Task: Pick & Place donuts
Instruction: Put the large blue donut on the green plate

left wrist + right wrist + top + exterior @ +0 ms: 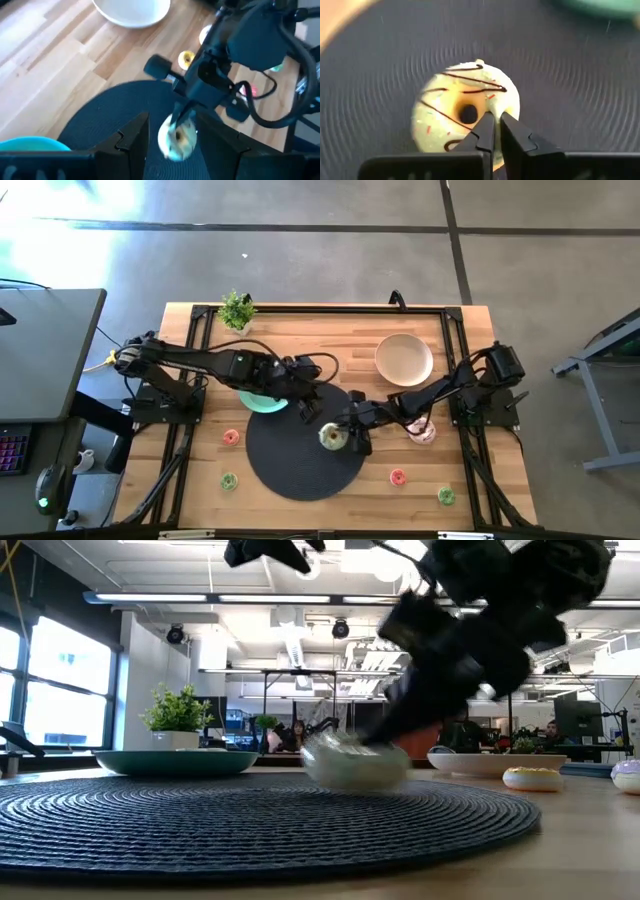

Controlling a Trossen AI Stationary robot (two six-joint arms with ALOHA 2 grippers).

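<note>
A pale green donut (pixel 331 437) with dark drizzle is at the middle of the round dark mat (pixel 290 475), and my right gripper (pixel 345 436) is shut on it; the right wrist view shows this donut (pixel 455 112) close up. My left gripper (pixel 305 406) hovers open over the mat's far part, next to the mint-green plate (pixel 258 401), touching nothing. A larger pink donut (pixel 422 431) lies partly under the right arm. Tiny donuts lie flat on the wood: pink (pixel 231 437), green (pixel 229 480), pink (pixel 398 476), green (pixel 445 496). My right gripper pinches the donut's ring beside its hole (pixel 496 102) between the two fingertips (pixel 515 135). The fingers come slanting down from the table's right side. In the low view the donut (pixel 355 762) is low at the mat; I cannot tell whether it is lifted clear.
A beige bowl (pixel 403 358) stands on the far right of the table, and a small potted plant (pixel 237 310) at the far left edge. A black frame (pixel 320 308) runs along the table's sides. Bare wood lies near the front edge beside the mat.
</note>
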